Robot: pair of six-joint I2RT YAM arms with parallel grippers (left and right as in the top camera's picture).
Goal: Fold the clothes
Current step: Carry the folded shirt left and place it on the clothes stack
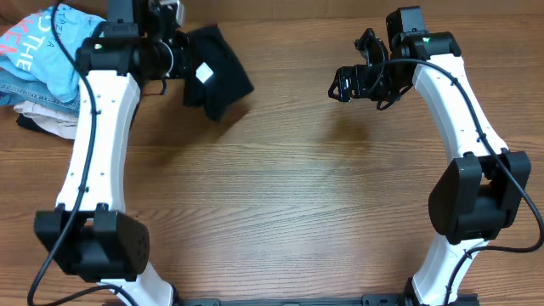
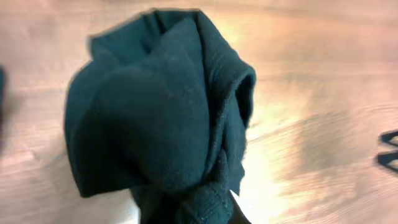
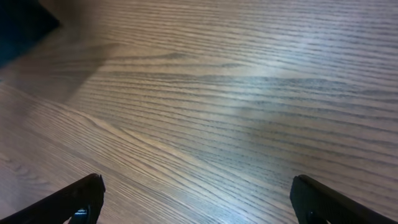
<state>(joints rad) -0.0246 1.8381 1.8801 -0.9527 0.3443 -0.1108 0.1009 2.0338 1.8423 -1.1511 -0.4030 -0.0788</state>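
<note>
Wide wooden desk (image 1: pixel 280 195). Heaped clothes pile (image 1: pixel 42 59) at 10 o'clock. Bunched dark garment (image 1: pixel 223 75) at 11 o'clock, pinched by left end effector (image 1: pixel 180 61). Right end effector (image 1: pixel 342 83) at 1 o'clock, spread wide above the desk.

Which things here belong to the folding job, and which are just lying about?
Job: dark garment, bunched in the left pincer; pile of clothes beside that arm, waiting; right pincer, open and empty.
Just there: wooden table; no stray items visible.
</note>
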